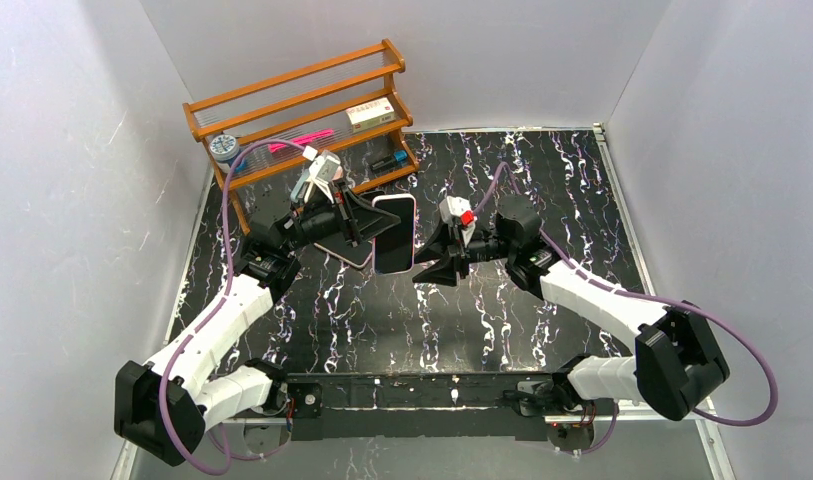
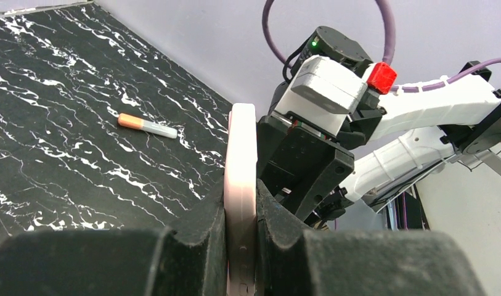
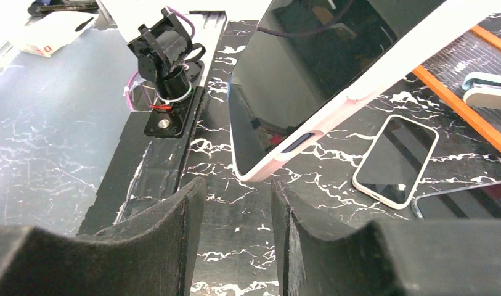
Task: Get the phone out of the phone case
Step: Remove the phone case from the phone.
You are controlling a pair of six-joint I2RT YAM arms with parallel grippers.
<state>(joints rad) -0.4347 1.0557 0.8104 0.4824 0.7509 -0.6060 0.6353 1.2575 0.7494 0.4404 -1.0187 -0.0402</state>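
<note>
The phone (image 1: 394, 233), in its pale pink phone case (image 2: 240, 185), is held off the table just in front of the wooden rack (image 1: 302, 110). The left gripper (image 2: 241, 213) pinches it across its flat faces, while the right gripper (image 3: 235, 203) stands parted and empty. The case looks pliable and the glass stiff, slick and breakable, so peeling back a case corner seems safest.

I read phone case (image 2: 240, 185) between left jaws as smooth matt plastic, pale pink. Phone (image 3: 309, 68) screen ahead of right jaws: glossy black glass, mirror reflections. Jaws' pads (image 3: 143, 246): matt black, slightly grainy. Worktop (image 1: 382, 320) below jaws: black marbled sheet, faint sheen. Rack (image 1: 292, 95) beyond right jaws: varnished wood.
</note>
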